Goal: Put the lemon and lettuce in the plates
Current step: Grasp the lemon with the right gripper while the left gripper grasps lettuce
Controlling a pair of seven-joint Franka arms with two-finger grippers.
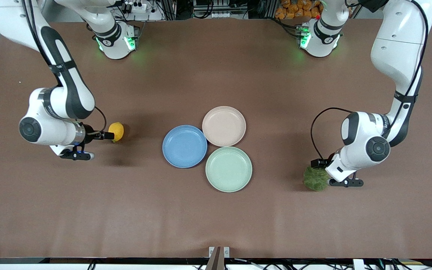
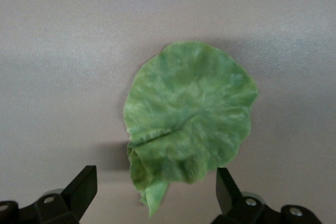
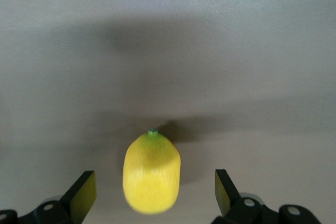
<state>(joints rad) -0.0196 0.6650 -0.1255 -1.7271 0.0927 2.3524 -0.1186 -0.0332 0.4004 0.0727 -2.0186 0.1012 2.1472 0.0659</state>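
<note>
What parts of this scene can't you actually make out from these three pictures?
- Right gripper: the front view hides its fingertips with the wrist; whether they touch the lemon is unclear.
- Left gripper: the wrist view's edge cuts off the finger bases.
- Lettuce: one edge sits under the left arm in the front view.
- Lemon's underside: out of sight in every view.

Front cam is sitting high across the table (image 1: 216,225), facing the robot bases and taking in the whole top. Each wrist cam is looking down close past its own fingertips. Left wrist is sharing the lettuce (image 2: 189,124) (image 1: 315,179) with the front view, right wrist the lemon (image 3: 151,171) (image 1: 117,131).
</note>
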